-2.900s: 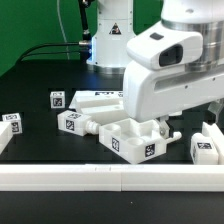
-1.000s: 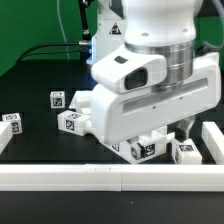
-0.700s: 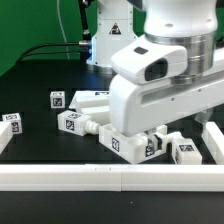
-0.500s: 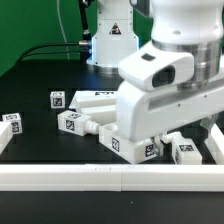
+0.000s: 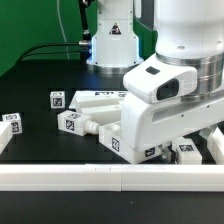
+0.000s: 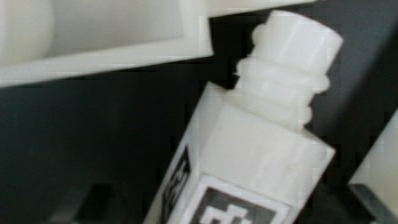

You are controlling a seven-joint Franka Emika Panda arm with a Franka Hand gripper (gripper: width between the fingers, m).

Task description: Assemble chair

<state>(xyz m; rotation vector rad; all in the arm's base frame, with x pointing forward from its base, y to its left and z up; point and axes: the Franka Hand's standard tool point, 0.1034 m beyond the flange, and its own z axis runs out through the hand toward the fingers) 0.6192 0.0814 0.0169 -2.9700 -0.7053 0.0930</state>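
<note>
In the wrist view a white chair leg (image 6: 267, 120) with a stepped peg end and a black-and-white tag lies slanted on the dark table. My gripper (image 6: 231, 200) straddles its tagged end. One dark finger (image 6: 102, 198) shows on one side and the other on the far side, each with a thin dark gap to the leg. The boxy seat frame (image 6: 107, 40) lies just beyond the peg. In the exterior view the big white hand (image 5: 170, 100) hangs low over the seat frame (image 5: 124, 140) and the leg (image 5: 186, 151), partly hiding the fingers.
More tagged chair parts lie at the exterior view's left: a small block (image 5: 10, 122), a cube (image 5: 57, 99), a pegged bar (image 5: 74, 122) and a flat piece (image 5: 100, 98). A long white rail (image 5: 100, 178) runs along the front, with another rail (image 5: 213, 146) at the right.
The hand has come down lower over the seat frame and the leg beside it. The leg has shifted left; the other parts have not moved.
</note>
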